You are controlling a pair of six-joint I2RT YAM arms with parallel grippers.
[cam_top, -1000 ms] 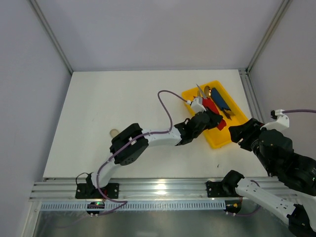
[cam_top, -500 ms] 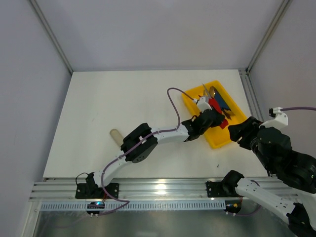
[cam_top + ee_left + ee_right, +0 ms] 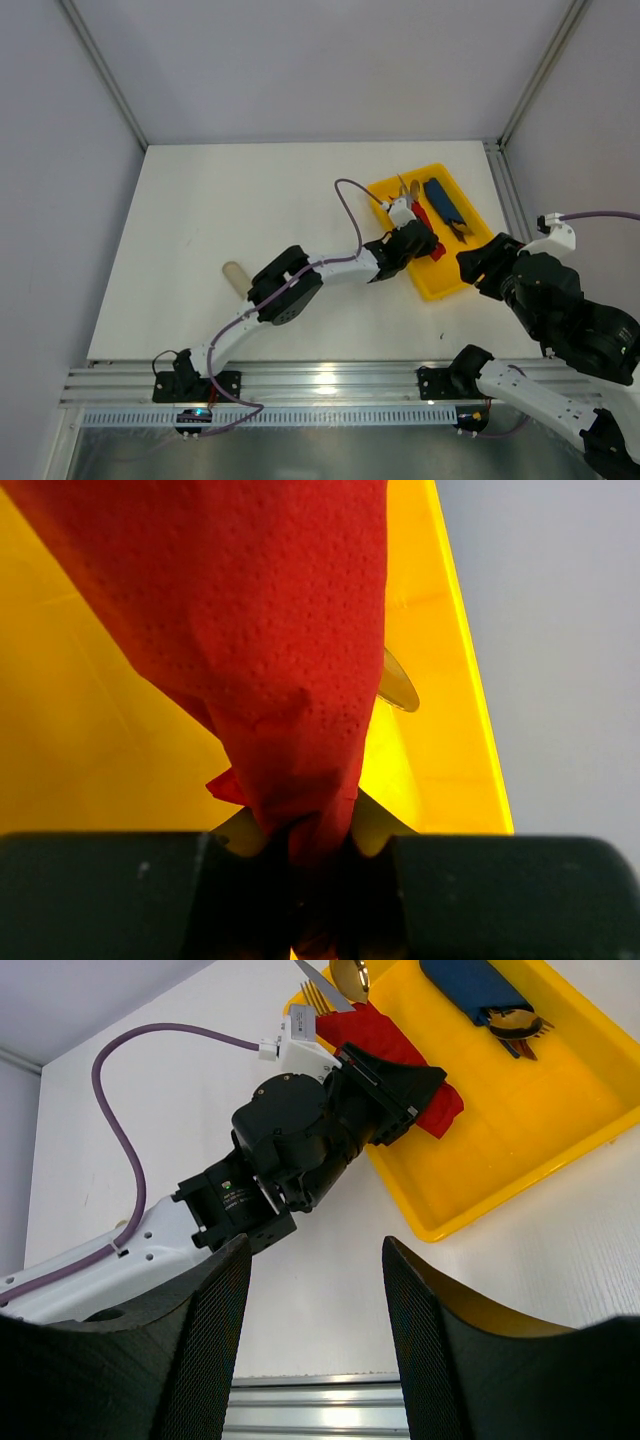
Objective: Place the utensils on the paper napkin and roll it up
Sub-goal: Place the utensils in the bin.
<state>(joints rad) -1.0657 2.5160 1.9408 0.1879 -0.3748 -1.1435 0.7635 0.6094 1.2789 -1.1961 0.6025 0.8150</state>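
Two arms share our table (image 3: 200, 200), and at its left lies a beige sleeve (image 3: 233, 272). Our left gripper (image 3: 320, 830) reaches into the yellow tray (image 3: 452, 285), fingers pinched narrow on the bunched red paper napkin (image 3: 270, 610). The fork (image 3: 316, 999) and spoon (image 3: 350, 974) lie at the tray's far corner. Our right gripper (image 3: 315, 1260) hovers near the tray, fingers spread, empty.
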